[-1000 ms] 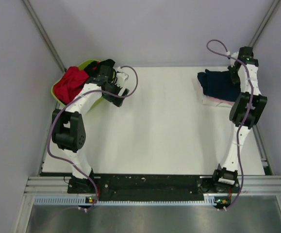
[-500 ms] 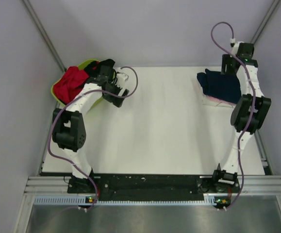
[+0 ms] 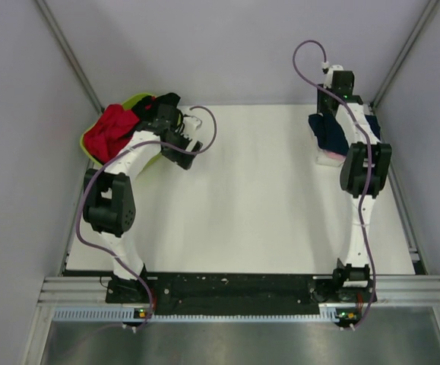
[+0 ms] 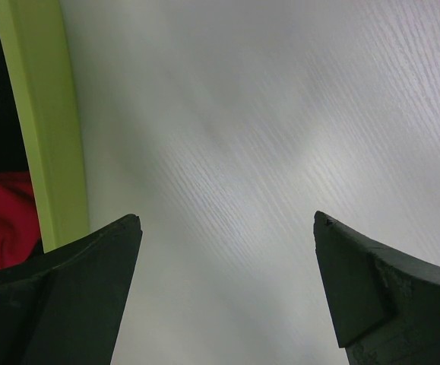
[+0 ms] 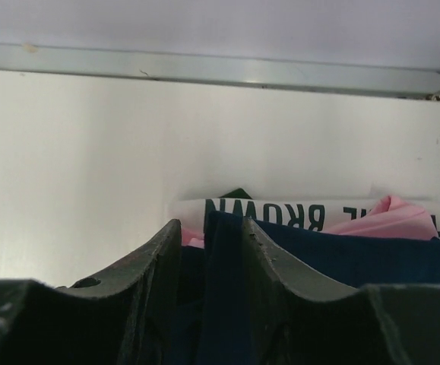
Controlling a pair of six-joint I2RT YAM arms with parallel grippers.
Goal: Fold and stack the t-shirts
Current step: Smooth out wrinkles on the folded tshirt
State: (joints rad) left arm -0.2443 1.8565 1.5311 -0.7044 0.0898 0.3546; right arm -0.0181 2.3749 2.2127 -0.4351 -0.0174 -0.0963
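A dark navy t-shirt [image 3: 333, 131] lies folded at the table's far right on top of a light pink t-shirt [image 3: 330, 157]. My right gripper [image 3: 327, 109] reaches down at the navy shirt's far edge. In the right wrist view the gripper [image 5: 212, 228] is closing on a raised fold of the navy t-shirt [image 5: 341, 251], with pink cloth [image 5: 390, 217] and a white printed layer [image 5: 280, 213] just beyond. A red t-shirt [image 3: 109, 129] and a black one [image 3: 165, 99] fill the lime green basin [image 3: 87, 146]. My left gripper [image 3: 187, 150] [image 4: 227, 228] hangs open over bare table beside the basin [image 4: 45, 114].
A metal rail [image 5: 220, 68] and the back wall stand right behind the navy and pink stack. Grey side walls close in the table on the left and right. The right arm's purple cable [image 3: 303, 57] loops up above its wrist.
The right arm swung left from the table's right edge to the navy shirt's far edge, and its jaws opened and are now closing on a fold. The left arm has not moved.
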